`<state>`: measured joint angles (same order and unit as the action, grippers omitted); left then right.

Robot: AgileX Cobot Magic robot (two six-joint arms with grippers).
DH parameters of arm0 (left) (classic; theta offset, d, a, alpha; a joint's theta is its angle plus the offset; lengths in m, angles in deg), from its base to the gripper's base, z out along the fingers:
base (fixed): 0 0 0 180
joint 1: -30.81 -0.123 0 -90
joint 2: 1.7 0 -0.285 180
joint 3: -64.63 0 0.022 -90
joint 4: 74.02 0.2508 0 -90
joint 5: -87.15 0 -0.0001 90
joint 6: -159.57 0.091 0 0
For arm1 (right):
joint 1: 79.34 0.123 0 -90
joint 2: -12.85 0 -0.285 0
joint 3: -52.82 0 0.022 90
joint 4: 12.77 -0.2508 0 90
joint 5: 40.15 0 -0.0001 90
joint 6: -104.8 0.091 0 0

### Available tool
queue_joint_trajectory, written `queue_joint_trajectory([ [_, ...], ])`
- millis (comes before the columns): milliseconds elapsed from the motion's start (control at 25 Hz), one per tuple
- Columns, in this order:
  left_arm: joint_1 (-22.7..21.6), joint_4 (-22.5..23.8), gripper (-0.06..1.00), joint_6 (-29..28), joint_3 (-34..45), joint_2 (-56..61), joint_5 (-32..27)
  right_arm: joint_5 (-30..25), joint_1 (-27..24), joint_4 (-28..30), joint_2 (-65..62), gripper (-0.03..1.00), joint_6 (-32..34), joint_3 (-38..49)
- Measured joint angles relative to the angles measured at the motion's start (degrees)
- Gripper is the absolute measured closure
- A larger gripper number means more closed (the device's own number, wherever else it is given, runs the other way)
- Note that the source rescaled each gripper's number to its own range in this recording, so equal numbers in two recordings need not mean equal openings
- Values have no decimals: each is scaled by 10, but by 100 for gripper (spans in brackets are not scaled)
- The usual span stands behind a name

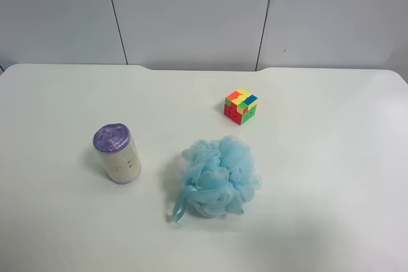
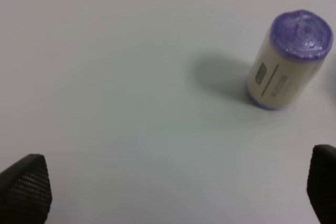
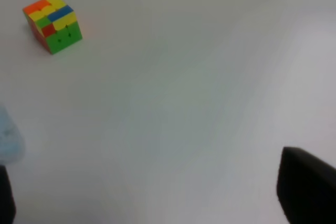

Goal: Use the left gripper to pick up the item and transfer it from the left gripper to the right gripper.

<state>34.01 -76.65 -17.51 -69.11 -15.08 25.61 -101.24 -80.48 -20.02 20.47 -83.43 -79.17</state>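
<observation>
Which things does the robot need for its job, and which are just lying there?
For the job: small cream-white plastic-wrapped cylinder with purple ends; open black left gripper; open black right gripper.
Just lying about: blue mesh bath pouf; multicoloured puzzle cube.

A white table point(image 1: 331, 176) with a smooth top carries three things, and all three are apart from each other. At the left stands the item point(image 1: 117, 154), a cream-white cylinder, upright on one purple end with the other purple end on top. Near the middle lies a light blue mesh bath pouf point(image 1: 218, 178), its loop toward the near left. Farther back, slightly to the right, sits a multicoloured puzzle cube point(image 1: 240, 106).
</observation>
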Motion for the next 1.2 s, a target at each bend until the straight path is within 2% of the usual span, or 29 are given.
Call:
queue_joint_trajectory([
  [320, 0, 0, -6, 2, -91, -205, -35, 0, 0, 0, 0, -3, 0, 0],
  [600, 0, -20, -6, 66, -146, -364, -49, 0, 0, 0, 0, -3, 0, 0],
  [800, 0, -47, -6, 109, -173, -444, -31, 0, 0, 0, 0, -3, 0, 0],
  [1000, 2, -70, -6, 129, -191, -503, -4, 0, 0, 0, 0, -3, 0, 0],
  [1200, 45, -73, -6, 123, -194, -547, 37, 0, 0, 0, 0, -3, 0, 0],
])
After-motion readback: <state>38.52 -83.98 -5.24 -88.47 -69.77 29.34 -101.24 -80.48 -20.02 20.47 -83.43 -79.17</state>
